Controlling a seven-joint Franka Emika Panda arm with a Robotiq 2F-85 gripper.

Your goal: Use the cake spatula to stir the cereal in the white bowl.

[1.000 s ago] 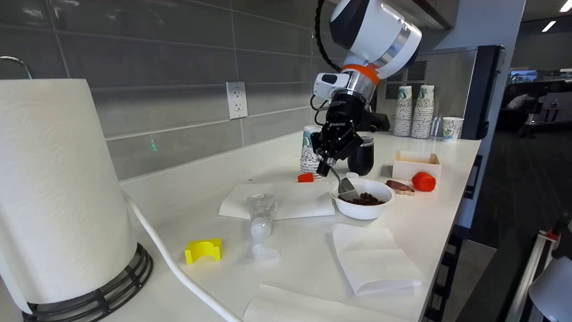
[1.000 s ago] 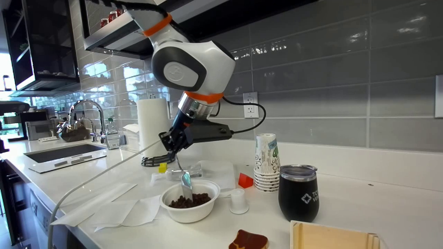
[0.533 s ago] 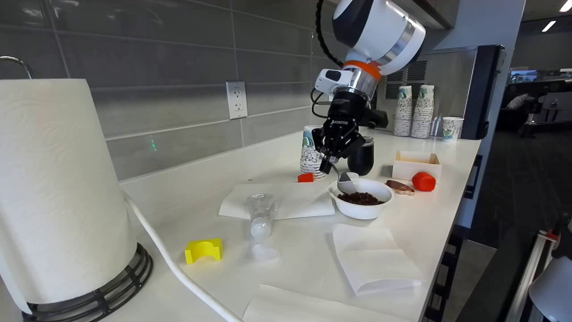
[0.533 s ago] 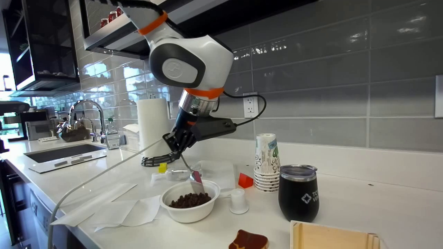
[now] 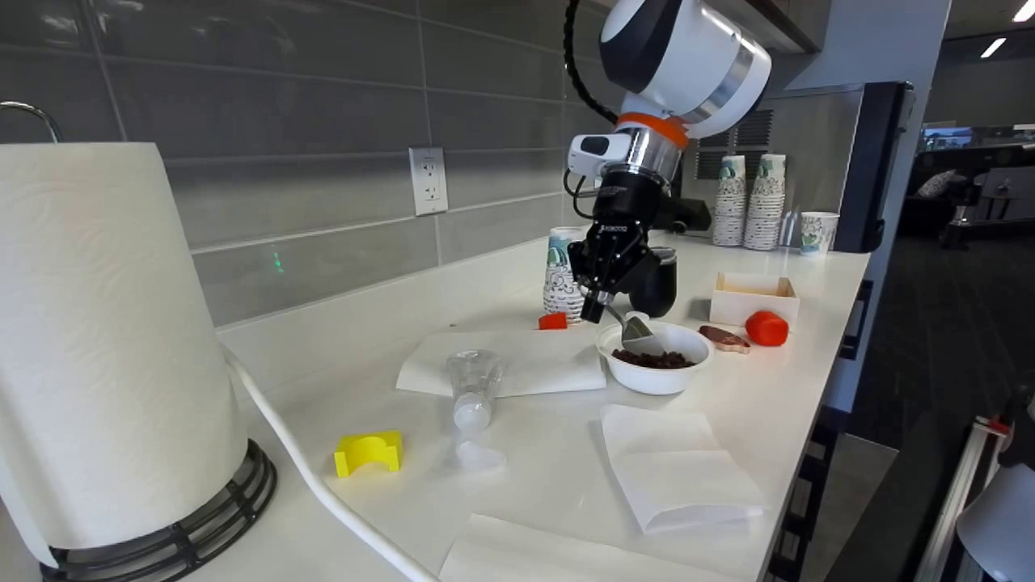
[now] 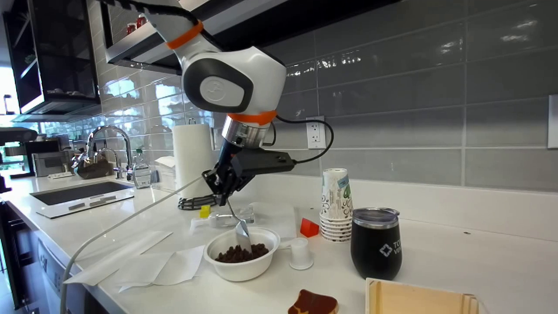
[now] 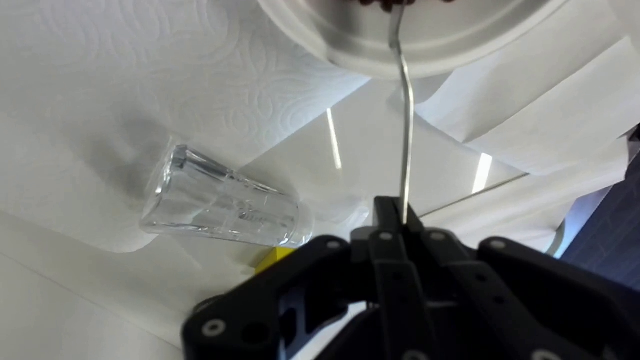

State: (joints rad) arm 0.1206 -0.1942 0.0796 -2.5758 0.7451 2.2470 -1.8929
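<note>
My gripper is shut on the handle of the cake spatula, seen in both exterior views [image 5: 597, 305] [image 6: 221, 199] and the wrist view [image 7: 402, 210]. The cake spatula [image 5: 640, 335] [image 6: 243, 235] [image 7: 407, 125] is thin, metallic and bent, slanting down from the fingertips. Its flat blade is inside the white bowl [image 5: 655, 383] [image 6: 237, 273] [image 7: 450, 56], with its lower end in the cereal [image 5: 661, 360] [image 6: 233, 255] [image 7: 387, 4]. The cereal is a dark brown heap on the bowl's bottom. The wrist view cuts off most of the bowl and the blade.
A clear bottle [image 5: 475, 380] lies on a paper towel [image 5: 534, 364] beside the bowl. A small white cup [image 6: 301, 253], black tumbler [image 6: 375, 244], stacked paper cups [image 6: 335, 205] and red block [image 6: 309, 227] stand near. Folded paper [image 5: 679, 469] lies in front.
The spatula blade lifted toward the bowl's wall half a second ago and is now lower, in the cereal again, with its face turned. The bowl has shifted slightly. The gripper stays shut on the handle.
</note>
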